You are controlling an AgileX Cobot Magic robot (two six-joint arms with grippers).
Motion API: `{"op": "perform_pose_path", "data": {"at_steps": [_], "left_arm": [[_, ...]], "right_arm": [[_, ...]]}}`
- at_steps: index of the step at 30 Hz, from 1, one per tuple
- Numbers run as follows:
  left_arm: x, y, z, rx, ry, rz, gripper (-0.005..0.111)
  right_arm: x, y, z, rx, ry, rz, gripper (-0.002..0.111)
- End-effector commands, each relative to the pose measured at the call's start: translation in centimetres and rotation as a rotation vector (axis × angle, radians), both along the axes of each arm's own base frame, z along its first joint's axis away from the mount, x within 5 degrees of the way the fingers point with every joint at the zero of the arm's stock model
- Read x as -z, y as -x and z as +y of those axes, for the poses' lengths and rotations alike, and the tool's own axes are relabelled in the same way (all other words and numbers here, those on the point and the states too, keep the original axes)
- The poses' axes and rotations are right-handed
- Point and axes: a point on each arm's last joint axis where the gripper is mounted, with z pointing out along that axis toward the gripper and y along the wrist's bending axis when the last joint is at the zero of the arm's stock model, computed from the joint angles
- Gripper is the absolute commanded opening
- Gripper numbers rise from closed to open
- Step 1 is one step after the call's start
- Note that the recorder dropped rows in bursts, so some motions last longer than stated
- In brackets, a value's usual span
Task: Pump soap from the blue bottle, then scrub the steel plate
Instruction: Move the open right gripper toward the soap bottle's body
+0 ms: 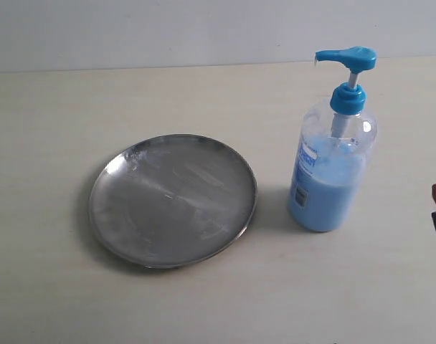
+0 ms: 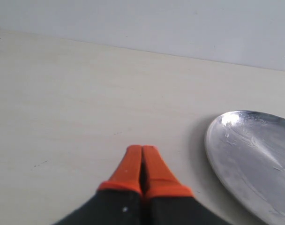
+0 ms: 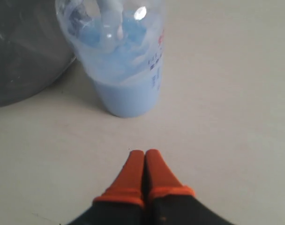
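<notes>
Tabletop arrangement seen from the exterior and both wrist cameras. The steel plate (image 1: pixel 173 199) lies flat on the pale table (image 1: pixel 46 107), left of centre in the exterior view. It is round, shallow and silvery, with a raised rim and a dull face crossed by whitish streaks and scuffs, and no blue blob shows on it. Just to its right, near but not touching, the blue bottle (image 1: pixel 331 165) stands upright. Its clear, rounded plastic body carries a bright blue collar (image 1: pixel 347 99) and a bright blue pump head (image 1: pixel 347 57), whose spout points toward the plate side. The soap (image 1: pixel 325 197), an opaque light blue liquid, fills the lower part of the body. Above it the plastic is clear, and a pale dip tube (image 1: pixel 340 125) runs down from the collar. A blue-white label (image 1: pixel 304 172) covers the side that faces the plate. A plain light wall (image 1: pixel 168 29) bounds the table at the rear. The left gripper (image 2: pixel 142 149) hovers over bare table beside the plate's rim, with its orange-tipped jaws pressed together and nothing between them. The right gripper (image 3: pixel 144 152) points at the base of the bottle, apart from it, with its orange-tipped jaws likewise pressed together and empty. Only a small red and black sliver shows at the right edge of the exterior view.
</notes>
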Motion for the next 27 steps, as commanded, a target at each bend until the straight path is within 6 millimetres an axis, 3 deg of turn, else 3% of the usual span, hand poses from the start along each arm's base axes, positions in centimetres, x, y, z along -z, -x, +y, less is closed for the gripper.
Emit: {"op": "perform_pose_path", "data": {"at_steps": [1,9,12,21,24,27], "left_arm": [[0.1,0.0,0.0,-0.002,-0.005,-0.005,0.000],[0.1,0.0,0.0,-0.002,-0.005,-0.005,0.000],[0.1,0.0,0.0,-0.002,-0.005,-0.005,0.000],[0.1,0.0,0.0,-0.002,-0.005,-0.005,0.000],[0.1,0.0,0.0,-0.002,-0.005,-0.005,0.000],[0.1,0.0,0.0,-0.002,-0.005,-0.005,0.000]], "right_arm": [[1.5,-0.6,0.9,-0.043,0.027,0.072,0.000],[4.3,-2.6,3.2,-0.097,0.068,0.202,0.005],[5.0,-3.2,3.5,-0.069,0.057,0.221,0.019],[5.9,-4.6,4.1,-0.021,-0.002,0.150,0.079],[6.3,-4.6,4.1,-0.010,-0.024,0.104,0.087],[6.8,-4.6,4.0,-0.002,-0.052,0.045,0.088]]}}
